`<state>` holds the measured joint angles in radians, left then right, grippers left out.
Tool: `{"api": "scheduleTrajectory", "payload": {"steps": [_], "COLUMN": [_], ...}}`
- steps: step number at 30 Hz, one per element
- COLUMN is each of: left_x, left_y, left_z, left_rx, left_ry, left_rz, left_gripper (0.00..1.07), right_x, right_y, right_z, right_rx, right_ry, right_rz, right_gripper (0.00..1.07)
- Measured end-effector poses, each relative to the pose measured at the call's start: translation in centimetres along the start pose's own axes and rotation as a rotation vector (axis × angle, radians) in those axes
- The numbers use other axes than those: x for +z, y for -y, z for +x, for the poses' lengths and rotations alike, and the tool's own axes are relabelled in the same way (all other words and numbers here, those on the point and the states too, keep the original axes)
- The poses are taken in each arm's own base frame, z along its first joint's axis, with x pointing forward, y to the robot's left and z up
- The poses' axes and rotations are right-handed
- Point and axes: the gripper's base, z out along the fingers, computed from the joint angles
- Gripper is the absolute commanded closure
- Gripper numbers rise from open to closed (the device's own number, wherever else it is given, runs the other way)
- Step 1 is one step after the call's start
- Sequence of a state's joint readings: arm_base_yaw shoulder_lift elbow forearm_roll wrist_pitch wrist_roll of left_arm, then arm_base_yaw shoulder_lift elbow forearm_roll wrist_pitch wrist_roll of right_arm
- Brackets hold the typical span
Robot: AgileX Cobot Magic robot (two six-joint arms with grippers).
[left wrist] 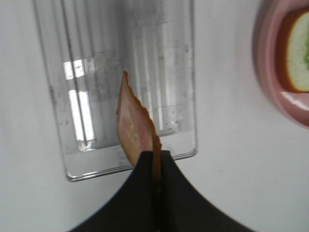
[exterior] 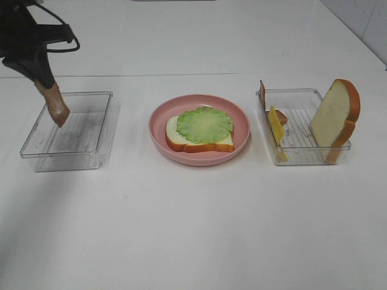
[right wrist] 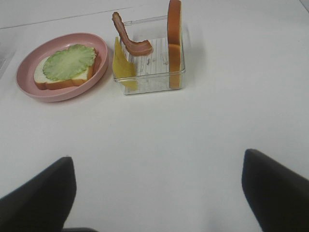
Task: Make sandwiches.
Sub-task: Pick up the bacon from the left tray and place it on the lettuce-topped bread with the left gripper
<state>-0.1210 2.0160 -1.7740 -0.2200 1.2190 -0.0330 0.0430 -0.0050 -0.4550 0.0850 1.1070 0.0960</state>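
Your left gripper [left wrist: 155, 164] is clamped on the top end of a bacon strip [left wrist: 135, 125]. The strip hangs straight down from the jaws, over the clear left tray [exterior: 36, 151] and, as far as the high view shows, lifted off its floor. Off to that gripper's right sits the pink plate [exterior: 199, 160], with a bread slice [exterior: 174, 140] lying flat in it and the round lettuce [exterior: 205, 124] spread on top.

The strip looks light and fairly stiff: it keeps a slight curve rather than drooping. You hold it by a narrow end, so expect it to swing or twist in the pinch if you travel fast. Lay it down lengthwise on the lettuce, which probably slides easily on the bread.

Your right gripper [right wrist: 157, 193] stands wide apart and holds nothing, over bare table [right wrist: 193, 135]. Ahead of it is the right tray [right wrist: 149, 87] with a cheese square [right wrist: 123, 65] leaning on edge, a second bacon strip [right wrist: 130, 41] and an upright bread slice [right wrist: 174, 43]. The cheese is thin and likely slippery, so take it by its raised upper edge. The bread looks thick and probably soft, so grip it across the top crust and allow for some give.
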Motion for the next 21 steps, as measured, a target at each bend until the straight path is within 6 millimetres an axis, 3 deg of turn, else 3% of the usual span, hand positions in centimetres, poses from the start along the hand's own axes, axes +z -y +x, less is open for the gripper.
{"api": "scheduleTrajectory", "payload": {"steps": [1, 3, 4, 5, 7, 8, 9, 13, 15, 21], "left_x": [-0.4, -0.7, -1.2, -1.2, -1.6, -1.6, -1.6, -1.3, 0.0, 3.3], "left_y": [1.4, 2.1, 3.8, 3.8, 6.2, 6.2, 7.8, 9.7, 11.3, 13.2], "left_z": [-0.2, -0.3, -0.4, -0.4, -0.5, -0.5, -0.5, -0.6, -0.8, -0.9], "left_rx": [0.019, 0.028, 0.049, 0.049, 0.074, 0.074, 0.091, 0.103, 0.117, 0.131], "left_ry": [0.019, 0.03, 0.047, 0.047, 0.078, 0.078, 0.118, 0.157, 0.168, 0.141], "left_rz": [0.036, 0.059, 0.11, 0.11, 0.177, 0.177, 0.228, 0.3, 0.367, 0.455], "left_gripper": [1.07, 1.07, 1.07, 1.07, 1.07, 1.07, 1.07, 1.07, 1.07, 1.07], "right_x": [0.0, 0.0, 0.0, 0.0, 0.0, 0.0, 0.0, 0.0, 0.0, 0.0], "right_y": [0.0, 0.0, 0.0, 0.0, 0.0, 0.0, 0.0, 0.0, 0.0, 0.0], "right_z": [0.0, 0.0, 0.0, 0.0, 0.0, 0.0, 0.0, 0.0, 0.0, 0.0], "right_rx": [0.0, 0.0, 0.0, 0.0, 0.0, 0.0, 0.0, 0.0, 0.0, 0.0], "right_ry": [0.0, 0.0, 0.0, 0.0, 0.0, 0.0, 0.0, 0.0, 0.0, 0.0], "right_rz": [0.0, 0.0, 0.0, 0.0, 0.0, 0.0, 0.0, 0.0, 0.0, 0.0], "right_gripper": [0.21, 0.21, 0.21, 0.21, 0.21, 0.21, 0.21, 0.21, 0.21, 0.21]}}
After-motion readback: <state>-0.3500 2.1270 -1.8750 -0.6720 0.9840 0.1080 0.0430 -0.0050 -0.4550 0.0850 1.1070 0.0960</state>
